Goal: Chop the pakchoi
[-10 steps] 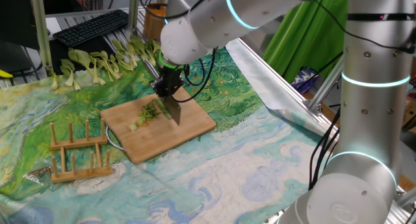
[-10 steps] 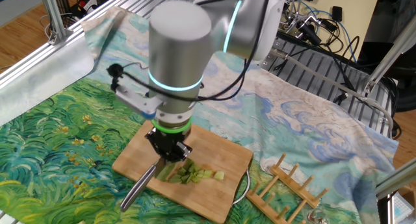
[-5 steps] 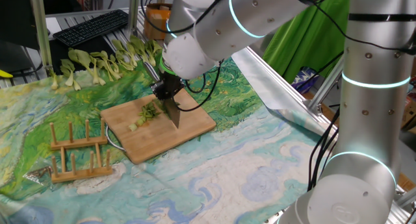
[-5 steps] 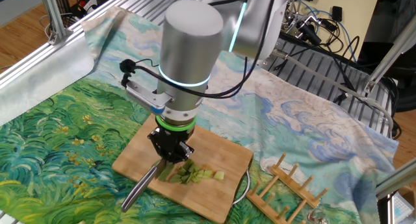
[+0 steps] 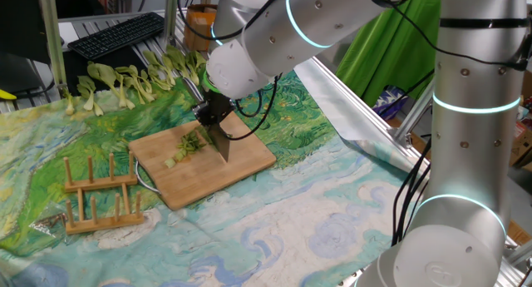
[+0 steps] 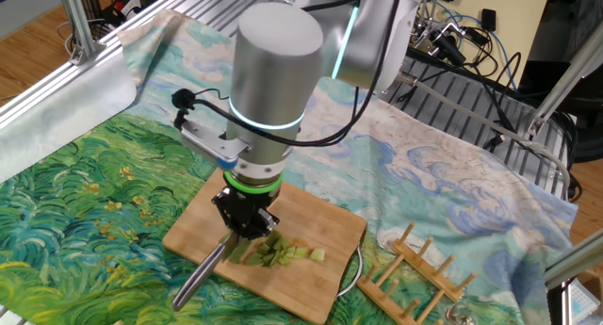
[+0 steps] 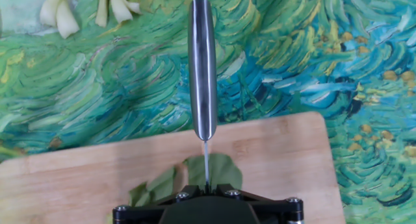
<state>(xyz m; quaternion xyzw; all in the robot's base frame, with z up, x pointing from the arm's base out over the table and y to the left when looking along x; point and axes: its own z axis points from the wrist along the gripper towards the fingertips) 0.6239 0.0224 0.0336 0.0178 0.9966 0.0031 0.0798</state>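
One small pakchoi (image 5: 189, 145) is lying partly chopped on the wooden cutting board (image 5: 241, 162); pale stalk pieces are sitting at one end and darker leaves are bunching under the blade; the hand (image 6: 247, 219) is pointing straight down and clenching the knife (image 5: 220, 141), whose steel handle (image 7: 202, 62) is reaching out past the board's edge over the painted cloth (image 6: 85, 193) on the surface. By my judgement the vegetable is going to feel light and soft; the stalk is looking crisp and likely to snap cleanly, while the leaves are looking limp and prone to sliding or sticking to the blade; steadying it at the firm stalk end seems the better hold. Against the earlier frames, knife and pieces are sitting in the same spot; only the arm's upper links are standing at a slightly different angle.
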